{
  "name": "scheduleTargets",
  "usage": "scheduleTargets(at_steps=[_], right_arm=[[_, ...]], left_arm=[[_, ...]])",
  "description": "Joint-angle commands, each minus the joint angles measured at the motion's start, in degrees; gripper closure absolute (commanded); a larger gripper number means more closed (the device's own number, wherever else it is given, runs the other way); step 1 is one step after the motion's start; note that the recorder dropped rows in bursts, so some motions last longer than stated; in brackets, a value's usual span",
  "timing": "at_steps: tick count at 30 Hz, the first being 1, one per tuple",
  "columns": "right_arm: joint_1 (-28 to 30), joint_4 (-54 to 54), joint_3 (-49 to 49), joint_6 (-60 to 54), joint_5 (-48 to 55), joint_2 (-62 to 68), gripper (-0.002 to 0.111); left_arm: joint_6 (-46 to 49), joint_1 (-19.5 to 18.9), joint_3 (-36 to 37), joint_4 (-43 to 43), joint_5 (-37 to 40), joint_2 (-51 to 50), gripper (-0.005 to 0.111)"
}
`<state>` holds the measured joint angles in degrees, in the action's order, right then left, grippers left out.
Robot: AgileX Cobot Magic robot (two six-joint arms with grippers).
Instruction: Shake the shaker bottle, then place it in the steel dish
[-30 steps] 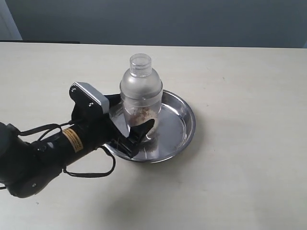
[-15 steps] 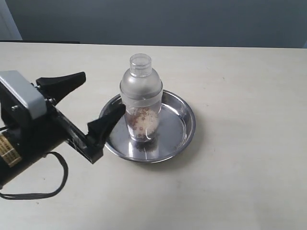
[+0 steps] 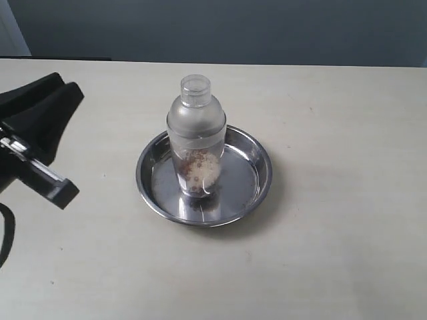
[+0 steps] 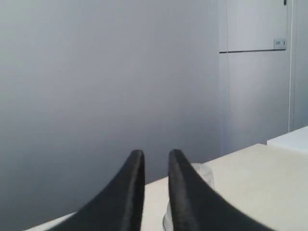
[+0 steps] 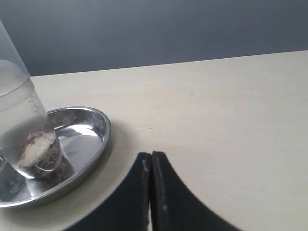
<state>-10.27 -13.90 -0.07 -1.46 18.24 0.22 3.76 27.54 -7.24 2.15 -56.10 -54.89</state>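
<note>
The shaker bottle [image 3: 195,133], frosted clear plastic with brownish granules at its bottom, stands upright inside the steel dish [image 3: 260,167]. Nothing touches it. My left gripper [image 3: 70,97] is at the far left edge of the exterior view, well away from the dish. In the left wrist view the left gripper [image 4: 156,153] has its jaws close together with a narrow empty gap, and the bottle's cap [image 4: 204,173] peeks out behind one finger. My right gripper [image 5: 151,154] is shut and empty, well above the table, beside the dish [image 5: 96,125] and bottle [image 5: 19,120].
The pale table [image 3: 333,233] stretches around the dish on all sides. A grey wall [image 3: 233,30] runs behind the table's far edge. The right arm does not show in the exterior view.
My left gripper pulled back to the left away from the dish and drew its jaws nearly together. The bottle stayed upright in the dish.
</note>
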Motion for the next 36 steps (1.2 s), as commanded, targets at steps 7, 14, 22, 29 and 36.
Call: scheduleTargets(at_steps=[7,14,22,29,36], right_arm=[[-0.1,0.1,0.1,0.0,-0.6,-0.2,0.109],[-0.1,0.1,0.1,0.0,-0.6,-0.2,0.109],[-0.1,0.1,0.1,0.0,-0.6,-0.2,0.109],[-0.1,0.1,0.1,0.0,-0.6,-0.2,0.109],[-0.1,0.1,0.1,0.0,-0.6,-0.2,0.109]], left_arm=[[2.7,0.0,-0.1,12.5,12.0,11.2,0.106],[2.4,0.0,-4.7,9.6,30.5,15.6,0.106],[2.7,0.0,-11.1,7.9,52.8,23.2,0.106],[2.7,0.0,-11.1,4.1,56.5,26.1,0.106],[2.7,0.0,-11.1,4.1,56.5,26.1,0.106]])
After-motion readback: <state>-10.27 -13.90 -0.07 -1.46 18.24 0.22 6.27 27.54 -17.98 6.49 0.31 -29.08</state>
